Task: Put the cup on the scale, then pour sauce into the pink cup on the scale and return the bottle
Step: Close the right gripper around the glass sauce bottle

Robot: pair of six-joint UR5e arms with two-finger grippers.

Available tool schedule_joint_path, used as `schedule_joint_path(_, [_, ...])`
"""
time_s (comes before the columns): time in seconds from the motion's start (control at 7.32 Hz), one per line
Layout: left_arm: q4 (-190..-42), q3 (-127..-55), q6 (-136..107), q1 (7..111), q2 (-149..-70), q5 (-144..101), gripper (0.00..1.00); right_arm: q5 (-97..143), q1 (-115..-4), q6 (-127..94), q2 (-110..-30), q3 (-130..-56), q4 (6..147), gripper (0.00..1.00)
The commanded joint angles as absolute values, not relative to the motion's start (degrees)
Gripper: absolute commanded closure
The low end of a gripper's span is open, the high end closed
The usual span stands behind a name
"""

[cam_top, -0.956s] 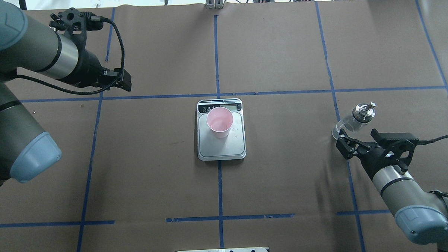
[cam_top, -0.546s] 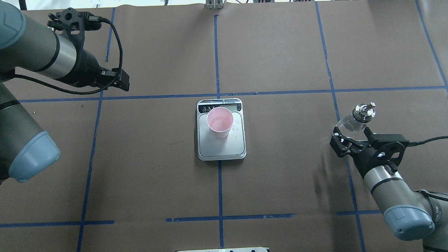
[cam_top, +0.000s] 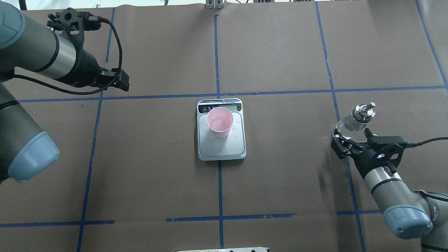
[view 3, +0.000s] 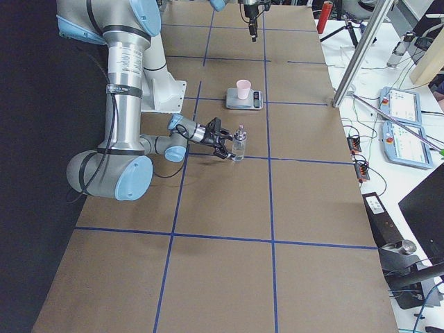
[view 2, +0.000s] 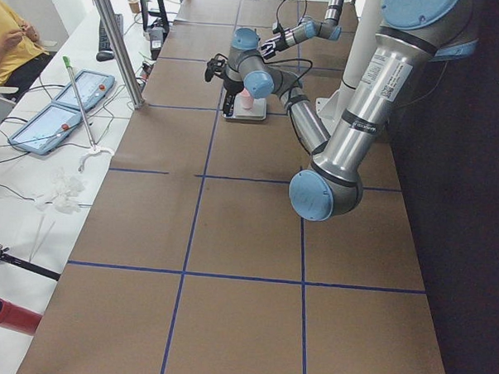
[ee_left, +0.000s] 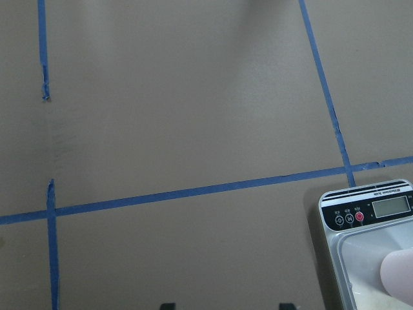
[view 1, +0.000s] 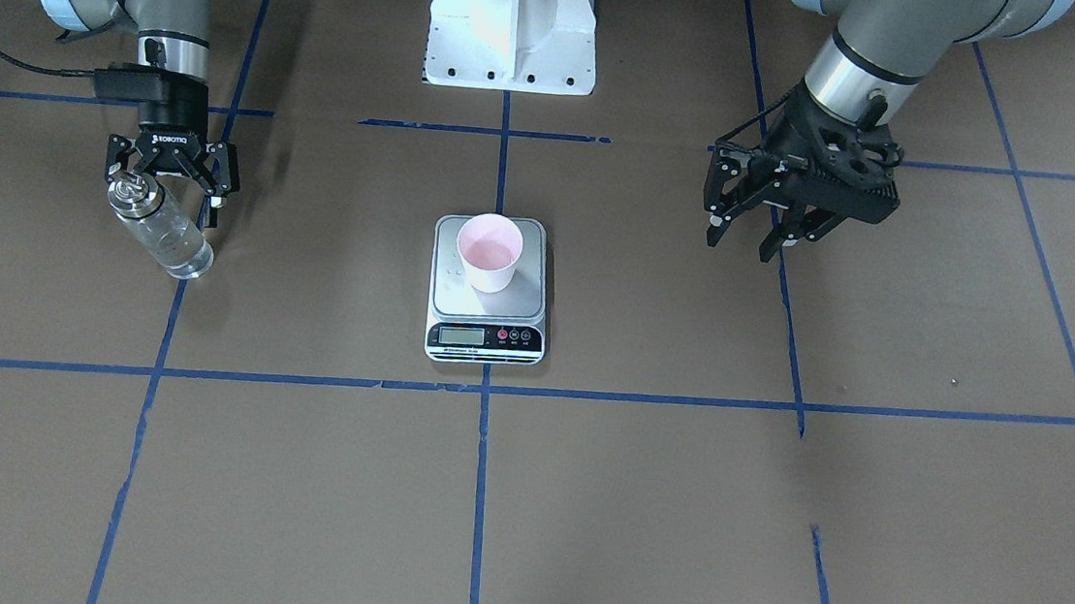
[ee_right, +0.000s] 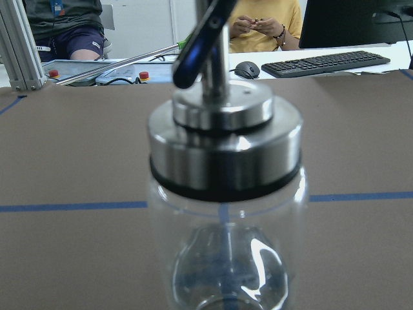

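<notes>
Grey arms (cam_top: 27, 54), pale blue joint caps (cam_top: 35, 157), silver wrist rings (cam_top: 66, 58), black fingers (view 1: 714, 210), black cable (cam_top: 120, 47), white base (view 1: 512, 37).

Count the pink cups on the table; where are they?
1. The cup stands upright on the scale, toward its display end. No other pink cup shows in any view.

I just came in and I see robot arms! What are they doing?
The robot is pouring liquid into a cup to weigh it. The pink cup sits on the scale in the middle of the table, and it seems to have a little liquid inside. The glass bottle stands upright on the robot's right side. The right gripper is right at it, fingers open and not squeezing. The left gripper hangs open over the table, holding nothing.
</notes>
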State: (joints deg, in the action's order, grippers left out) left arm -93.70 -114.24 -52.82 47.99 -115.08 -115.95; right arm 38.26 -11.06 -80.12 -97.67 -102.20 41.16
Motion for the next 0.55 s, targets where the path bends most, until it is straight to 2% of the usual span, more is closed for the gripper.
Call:
schedule_joint_path(0.0, [-93.7,-114.2,-52.9,47.9,-115.0,-116.0,0.38,38.3,-11.0,-79.5,-97.6,-101.1,41.1,0.00])
schedule_joint_path(0.41, [-93.7,-114.2,-52.9,48.0,-115.0,-116.0,0.38,38.4,-11.9,-77.4,-96.0,-101.0,41.0,0.00])
